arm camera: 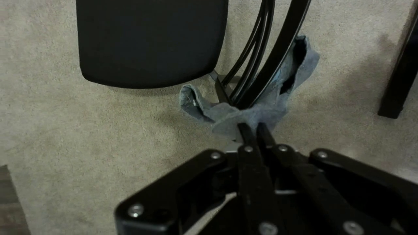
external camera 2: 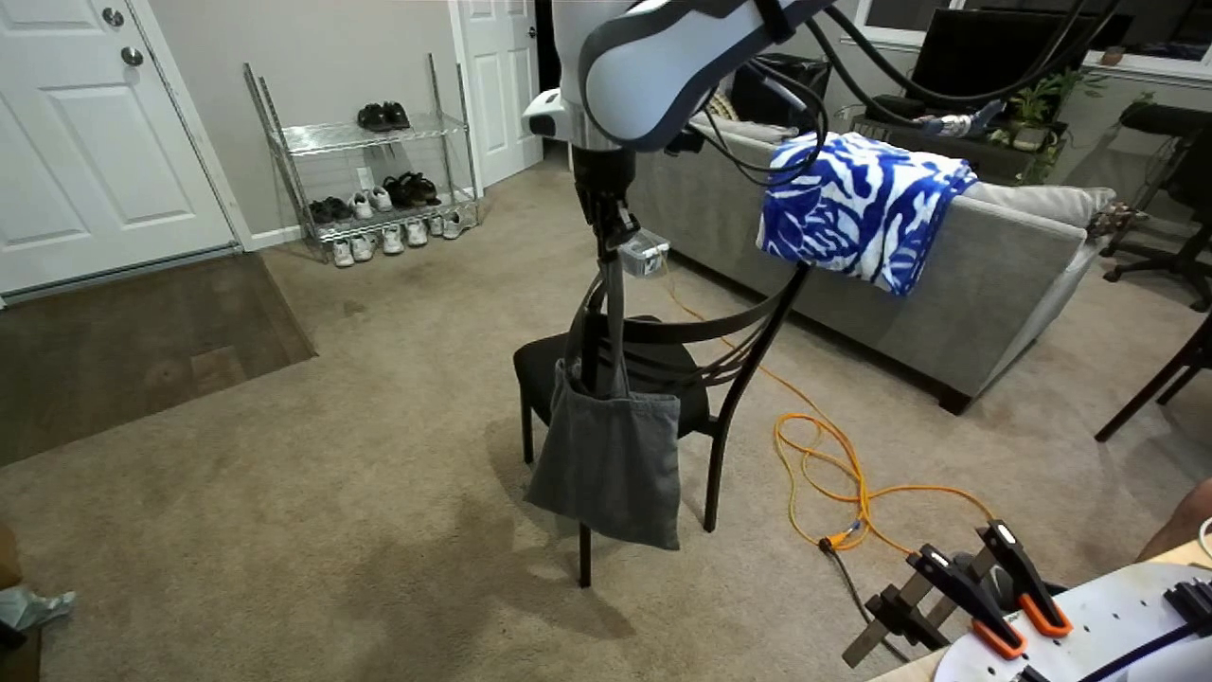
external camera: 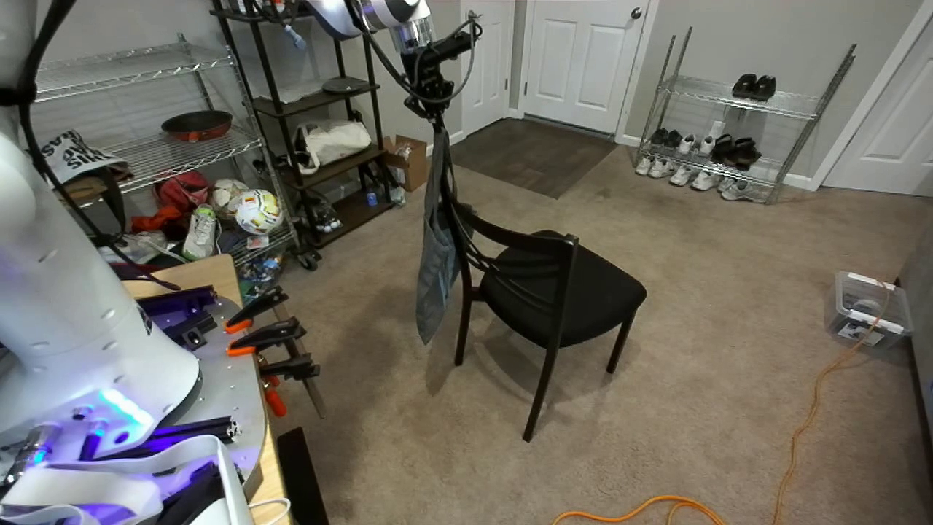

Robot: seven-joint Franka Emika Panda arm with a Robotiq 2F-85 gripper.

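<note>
Over the black chair (external camera: pixel 561 288), orange cord (external camera 2: pixel 862 493) beyond, the tool (arm camera: pixel 251 126) pinches a gray bag (external camera 2: pixel 614 464).

This is a living room in somebody's home.
In an exterior view, a grey sofa (external camera 2: pixel 933 327) with a blue-and-white cloth (external camera 2: pixel 857 204) stands on beige carpet (external camera 2: pixel 379 445) in the upper right of the frame; behind it, a dark screen (external camera 2: pixel 994 57) and a potted plant (external camera 2: pixel 1034 102). In the upper left are a white door (external camera 2: pixel 104 142) and a metal rack (external camera 2: pixel 327 139) with shoes (external camera 2: pixel 383 117). In an exterior view, wire shelves (external camera: pixel 138 73) at the left hold a frying pan (external camera: pixel 197 127) and a ball (external camera: pixel 259 211).
</note>
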